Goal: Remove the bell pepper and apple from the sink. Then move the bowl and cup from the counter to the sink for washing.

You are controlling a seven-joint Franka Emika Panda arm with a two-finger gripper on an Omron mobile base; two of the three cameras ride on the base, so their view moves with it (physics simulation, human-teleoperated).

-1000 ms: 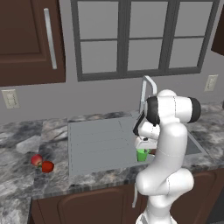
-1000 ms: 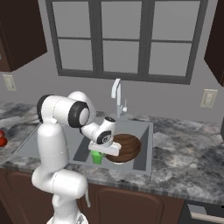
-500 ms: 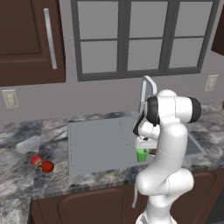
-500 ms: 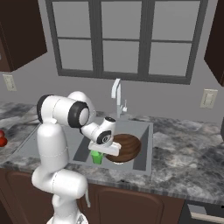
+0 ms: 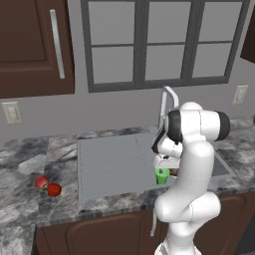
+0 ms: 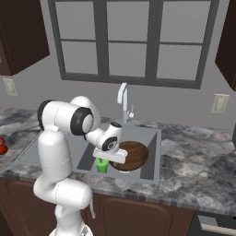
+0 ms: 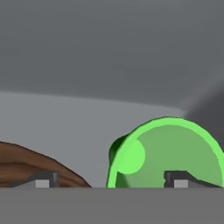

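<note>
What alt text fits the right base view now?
The gripper hangs over a green cup standing in the sink beside a brown bowl. The faucet rises behind, below a window.

A bright green cup [image 6: 101, 165] sits at frame centre beside a dark-brown bowl [image 6: 133, 155] with visible grain. The sink [image 5: 112, 162] is matte grey; the counter [image 6: 198, 166] is dark grey marbled with pale veins. At left, the bell pepper [image 5: 54, 190] is bright red, the apple [image 5: 42, 182] pinkish-red.
</note>
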